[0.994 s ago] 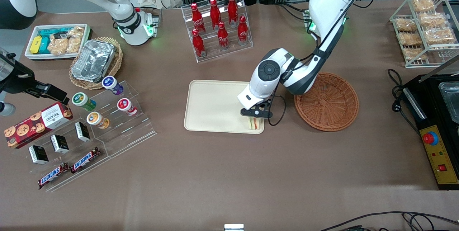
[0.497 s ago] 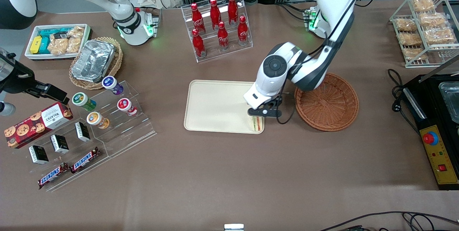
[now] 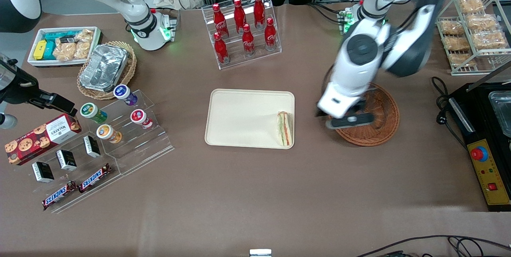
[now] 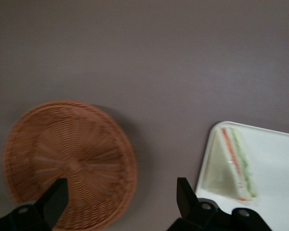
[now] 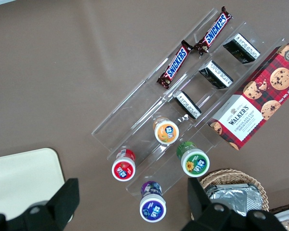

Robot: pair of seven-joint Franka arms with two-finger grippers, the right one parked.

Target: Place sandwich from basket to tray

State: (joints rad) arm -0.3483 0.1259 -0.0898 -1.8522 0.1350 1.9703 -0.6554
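Moved since half a second ago: gripper, formerly low over the tray's basket-side edge at the sandwich, now raised and swung out above the basket's rim.

Gripper: fingers spread wide in the wrist view, nothing between them; released and empty.

Sandwich: triangular wedge, white bread with red, orange and green filling. Stands on edge on the tray, tight against the rim nearest the basket, filling edge facing up. Probably set there because it is the shortest carry from the basket.

Tray: cream rectangular plastic, low rim; otherwise bare.

Basket: round reddish-brown wicker, holds nothing visible, just beside the tray toward the working arm's end.

Status, as judged: transfer complete; arm appears to be clearing away. Sandwich sits close to the rim but fully inside it.
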